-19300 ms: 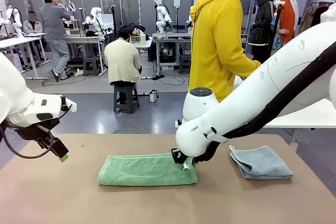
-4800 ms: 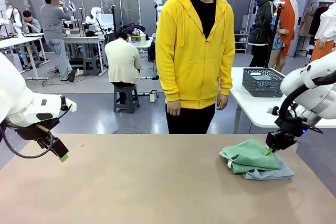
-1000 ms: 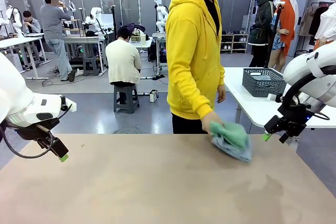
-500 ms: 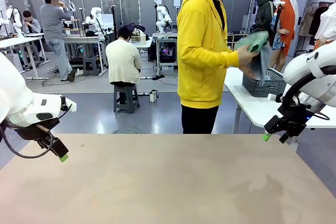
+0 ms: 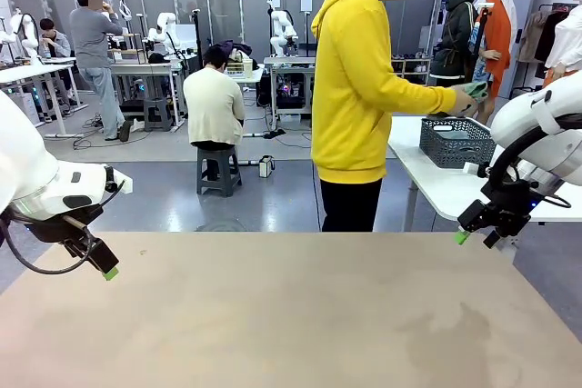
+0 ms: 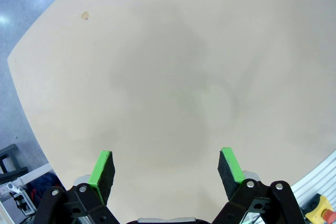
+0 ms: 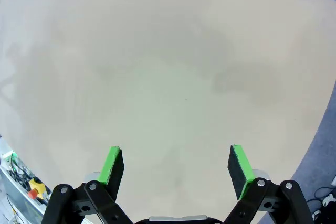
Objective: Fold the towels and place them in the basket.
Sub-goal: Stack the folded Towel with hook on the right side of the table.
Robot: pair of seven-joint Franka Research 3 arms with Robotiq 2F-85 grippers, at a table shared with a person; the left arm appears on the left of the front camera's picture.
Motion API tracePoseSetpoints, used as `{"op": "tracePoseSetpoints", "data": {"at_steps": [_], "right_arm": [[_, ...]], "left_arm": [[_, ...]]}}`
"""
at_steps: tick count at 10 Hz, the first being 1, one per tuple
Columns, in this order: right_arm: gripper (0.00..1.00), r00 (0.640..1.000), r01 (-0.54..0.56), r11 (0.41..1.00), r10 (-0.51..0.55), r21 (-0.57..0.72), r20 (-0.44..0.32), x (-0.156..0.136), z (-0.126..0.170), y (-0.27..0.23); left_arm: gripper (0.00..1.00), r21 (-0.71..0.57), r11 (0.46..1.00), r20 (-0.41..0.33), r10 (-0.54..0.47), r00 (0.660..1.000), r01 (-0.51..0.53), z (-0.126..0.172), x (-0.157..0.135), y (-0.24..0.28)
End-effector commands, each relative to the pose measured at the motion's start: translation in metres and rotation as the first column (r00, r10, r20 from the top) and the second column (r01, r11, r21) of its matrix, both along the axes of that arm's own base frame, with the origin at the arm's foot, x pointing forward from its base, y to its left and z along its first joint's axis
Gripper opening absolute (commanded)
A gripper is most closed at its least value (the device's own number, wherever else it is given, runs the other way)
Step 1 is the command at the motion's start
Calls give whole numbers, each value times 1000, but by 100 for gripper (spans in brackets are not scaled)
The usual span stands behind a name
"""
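The dark grey rectangular plastic basket with lattice sides stands on a white side bench beyond the far right corner of the tan bench. Something pale lies inside it, too small to make out. A person in a yellow hooded top stands side-on at that white bench, one hand stretched out just above the basket's far rim, gripping the folded mid-green terry towel; whether the blue-grey towel is bundled with it cannot be told.

Half a second ago the person held the towels higher, at chest height over the basket; now the arm has come down so the cloth is close above the rim. A second ago the bundle was being lifted off the tan bench, and the bench top is now bare wood-tone surface.

The left pincer hangs over the near left edge of the tan bench, released, its green pads spread wide with nothing between them. The right pincer hovers off the far right corner, likewise spread wide and gripping nothing; its green pads frame bare bench top.
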State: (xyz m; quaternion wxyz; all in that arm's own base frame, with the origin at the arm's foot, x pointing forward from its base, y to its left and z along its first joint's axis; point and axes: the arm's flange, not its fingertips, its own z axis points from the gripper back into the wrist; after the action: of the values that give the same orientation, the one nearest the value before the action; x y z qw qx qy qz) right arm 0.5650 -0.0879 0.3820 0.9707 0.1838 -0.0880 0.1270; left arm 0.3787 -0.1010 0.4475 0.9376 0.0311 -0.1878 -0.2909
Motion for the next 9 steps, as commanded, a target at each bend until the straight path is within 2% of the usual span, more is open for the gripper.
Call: {"op": "tracePoseSetpoints", "data": {"at_steps": [1,9], "right_arm": [[100,1000,-13,1000,13,12,6,1,-1,-2],[100,1000,-13,1000,13,12,6,1,-1,-2]], "left_arm": [[100,9,1000,3,5,1000,-5,0,-1,-1],[100,9,1000,3,5,1000,-5,0,-1,-1]]}}
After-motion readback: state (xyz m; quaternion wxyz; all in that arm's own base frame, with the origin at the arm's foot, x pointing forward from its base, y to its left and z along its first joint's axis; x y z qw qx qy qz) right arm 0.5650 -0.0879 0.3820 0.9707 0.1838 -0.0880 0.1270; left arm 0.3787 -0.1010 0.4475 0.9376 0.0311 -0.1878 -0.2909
